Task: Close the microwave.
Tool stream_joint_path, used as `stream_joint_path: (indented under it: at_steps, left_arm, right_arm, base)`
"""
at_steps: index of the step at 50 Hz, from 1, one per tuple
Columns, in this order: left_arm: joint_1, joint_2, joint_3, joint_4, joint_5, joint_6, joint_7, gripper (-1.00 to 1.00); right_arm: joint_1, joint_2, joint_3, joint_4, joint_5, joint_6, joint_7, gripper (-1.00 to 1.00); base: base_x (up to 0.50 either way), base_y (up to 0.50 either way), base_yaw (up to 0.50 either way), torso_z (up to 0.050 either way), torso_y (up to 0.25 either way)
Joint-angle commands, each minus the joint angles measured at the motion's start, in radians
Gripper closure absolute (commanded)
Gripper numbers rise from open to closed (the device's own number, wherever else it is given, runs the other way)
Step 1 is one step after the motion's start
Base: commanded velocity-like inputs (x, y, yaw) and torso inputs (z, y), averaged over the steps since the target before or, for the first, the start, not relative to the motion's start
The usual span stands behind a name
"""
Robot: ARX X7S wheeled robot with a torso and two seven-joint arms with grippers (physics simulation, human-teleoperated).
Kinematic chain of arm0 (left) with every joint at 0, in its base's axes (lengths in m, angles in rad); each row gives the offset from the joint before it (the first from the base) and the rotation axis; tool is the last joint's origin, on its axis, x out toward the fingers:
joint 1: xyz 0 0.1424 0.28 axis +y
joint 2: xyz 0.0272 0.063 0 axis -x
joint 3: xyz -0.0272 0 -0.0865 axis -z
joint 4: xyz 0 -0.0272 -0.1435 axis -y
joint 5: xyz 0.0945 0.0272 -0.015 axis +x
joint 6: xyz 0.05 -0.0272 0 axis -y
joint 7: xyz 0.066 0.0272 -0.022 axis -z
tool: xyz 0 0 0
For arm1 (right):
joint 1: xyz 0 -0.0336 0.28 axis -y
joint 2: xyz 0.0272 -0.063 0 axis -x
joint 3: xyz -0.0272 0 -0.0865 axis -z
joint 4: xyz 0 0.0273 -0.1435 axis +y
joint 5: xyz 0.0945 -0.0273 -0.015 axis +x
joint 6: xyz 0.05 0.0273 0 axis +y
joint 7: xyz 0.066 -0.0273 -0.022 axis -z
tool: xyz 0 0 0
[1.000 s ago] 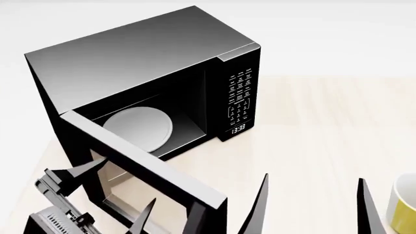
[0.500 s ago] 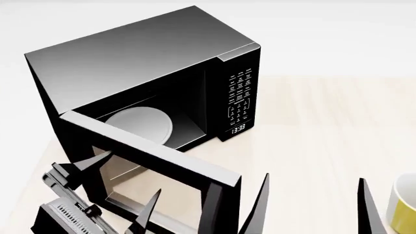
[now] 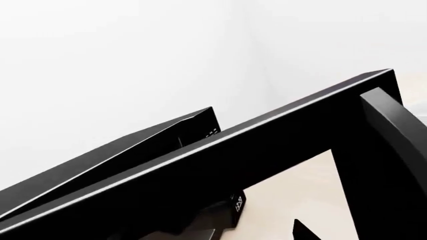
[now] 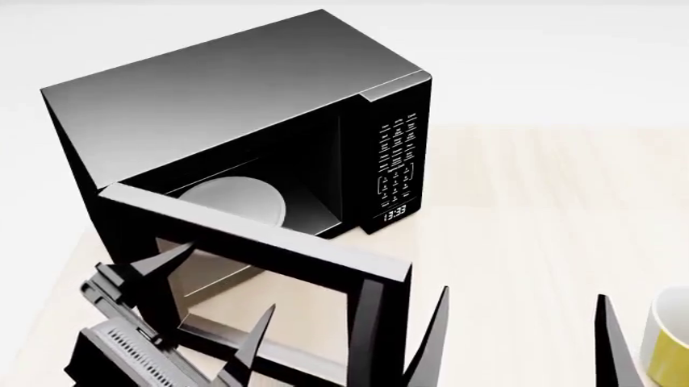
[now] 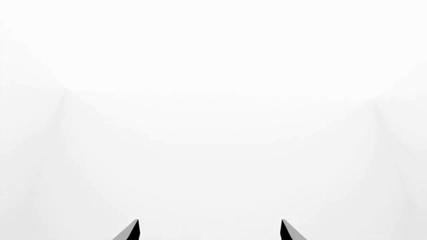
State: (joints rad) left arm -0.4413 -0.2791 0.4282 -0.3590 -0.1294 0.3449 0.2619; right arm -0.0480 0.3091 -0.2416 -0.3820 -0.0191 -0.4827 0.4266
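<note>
On a pale wood-grain bench point(image 4: 538, 210) against a plain white room, the microwave point(image 4: 248, 121) is sitting at the far left, its keypad face angling toward the near right and its long axis running left to right. Its windowed door point(image 4: 258, 266) is hanging partly open, swung out toward the robot. The left tool point(image 4: 210, 302) is spreading its fingers apart against the door's outer side. The right tool point(image 4: 522, 339) is hovering apart over bare bench, its base cut off by the frame. A yellow mug point(image 4: 670, 343) is showing only partly at the right edge.
</note>
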Motion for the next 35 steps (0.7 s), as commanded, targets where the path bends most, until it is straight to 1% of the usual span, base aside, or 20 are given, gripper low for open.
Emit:
stream_joint_path:
  at_steps: [1,14,35]
  left_arm:
    - [-0.023,0.029,-0.004,-0.017,0.022,-0.001,0.009,-1.0]
    - [-0.062,0.054,0.0,-0.078,0.032,0.021,-0.006,-1.0]
    - [-0.101,0.076,0.002,-0.112,0.04,0.021,-0.039,-1.0]
  right_arm:
    - [0.004,-0.008,0.013,0.005,-0.019,0.001,-0.007,-1.0]
    - [0.009,-0.004,0.012,0.01,-0.017,-0.001,-0.001,-1.0]
    - [0.011,0.003,0.009,0.011,-0.011,0.004,0.008,-1.0]
  base:
    - [0.0,0.0,0.0,0.0,0.0]
    - [0.0,0.0,0.0,0.0,0.0]
    - [0.0,0.0,0.0,0.0,0.0]
